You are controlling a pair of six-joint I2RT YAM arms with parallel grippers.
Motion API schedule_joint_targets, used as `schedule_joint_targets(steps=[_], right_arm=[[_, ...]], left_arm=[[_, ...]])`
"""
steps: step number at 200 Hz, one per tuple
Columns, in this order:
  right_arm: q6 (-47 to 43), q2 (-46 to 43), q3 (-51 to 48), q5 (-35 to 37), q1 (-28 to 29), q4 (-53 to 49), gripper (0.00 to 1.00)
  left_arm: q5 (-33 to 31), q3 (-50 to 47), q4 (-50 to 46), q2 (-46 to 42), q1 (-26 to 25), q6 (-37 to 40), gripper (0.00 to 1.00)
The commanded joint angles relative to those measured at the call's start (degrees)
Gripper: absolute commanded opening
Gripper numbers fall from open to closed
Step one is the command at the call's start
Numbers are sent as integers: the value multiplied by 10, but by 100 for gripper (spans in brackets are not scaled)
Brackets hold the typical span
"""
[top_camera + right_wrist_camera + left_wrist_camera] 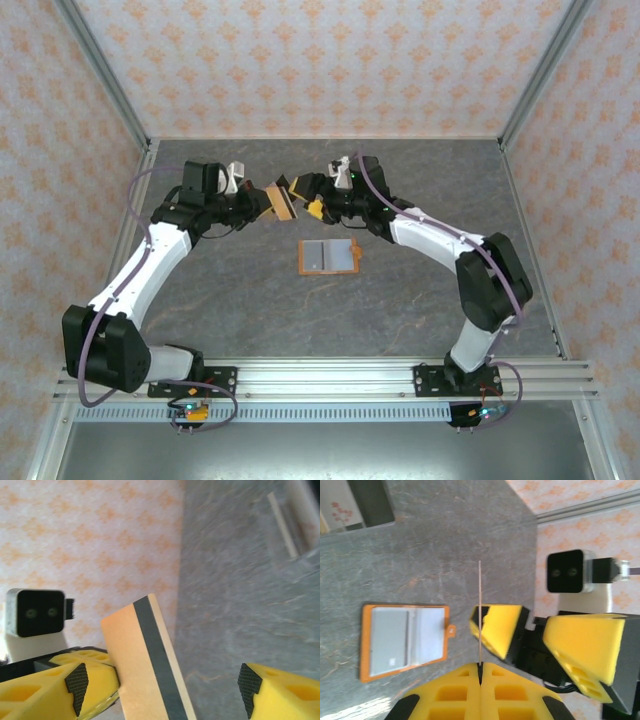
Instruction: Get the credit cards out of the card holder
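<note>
The orange card holder [328, 257] lies open and flat on the grey table, its pale grey inner face [405, 639] up. Above and behind it my left gripper [267, 200] is shut on a brown card [283, 203], held off the table. The left wrist view catches that card edge-on as a thin line [479, 610] rising from the closed fingers [480, 667]. My right gripper [306, 200] is open around the card's free end. In the right wrist view the tan card with a black stripe [145, 665] stands between the spread fingertips [76, 681], close to the left one.
Patterned orange walls and metal corner posts [105, 75] close in the table on three sides. A metal rail [330, 378] runs along the front edge by the arm bases. A pale thin strip [281, 525] lies blurred on the table far off.
</note>
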Motion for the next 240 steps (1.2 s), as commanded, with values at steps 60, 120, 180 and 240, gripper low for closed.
schedule_joint_targets(steps=[60, 120, 180, 240], right_arm=[[116, 14, -35, -81, 0, 206, 59], [116, 9, -51, -83, 0, 219, 37], [9, 11, -29, -45, 1, 79, 4], [-263, 30, 66, 173, 41, -202, 0]], left_arm=[[26, -22, 89, -25, 20, -92, 0], [20, -27, 81, -27, 23, -101, 0], [-70, -19, -48, -26, 25, -39, 20], [-269, -59, -155, -31, 71, 55, 81]])
